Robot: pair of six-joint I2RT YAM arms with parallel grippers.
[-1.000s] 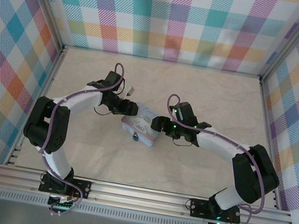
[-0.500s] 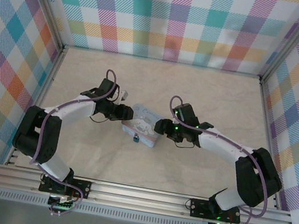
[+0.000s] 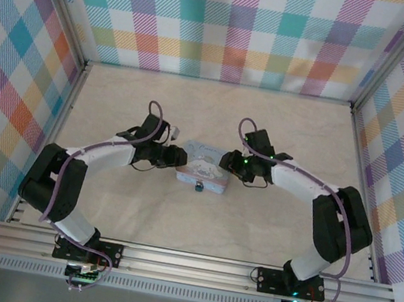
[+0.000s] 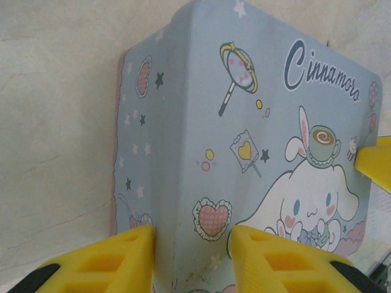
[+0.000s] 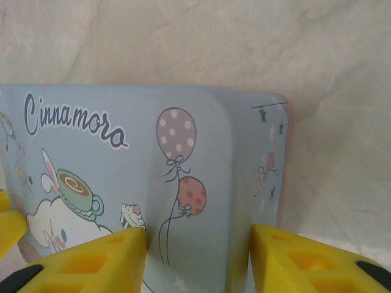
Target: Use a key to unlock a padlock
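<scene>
Top view, step: likely steadying the tin [image 3: 200,168] from both short ends so the padlock [image 3: 199,187] can be worked on.
Top view, padlock: a tiny dark thing with a bluish body at the middle of the tin's near long edge, seemingly touching it. The key cannot be made out.
Top view, doing it well: close the 2 arms evenly, keep the tin flat on the table [image 3: 284,126], and leave the padlock side free.
Top view, risk: smooth painted metal on a smooth table may slide or pivot under a one-sided push.
Left wrist, left fingers [image 4: 116,262]: apart, 1 on each side of the tin's [image 4: 201,122] rounded edge. Whether they press on it cannot be told.
Left wrist, surfaces: glossy pale blue lid printed with a cartoon; the fingers are matte yellow wedges with hollow cells.
Right wrist, right fingers [image 5: 98,262]: apart, straddling the tin's [image 5: 122,122] other end. Whether they touch it cannot be told.
Right wrist, shapes: rounded corners, a shallow raised lid, and pale marbled stone-look table beyond.
</scene>
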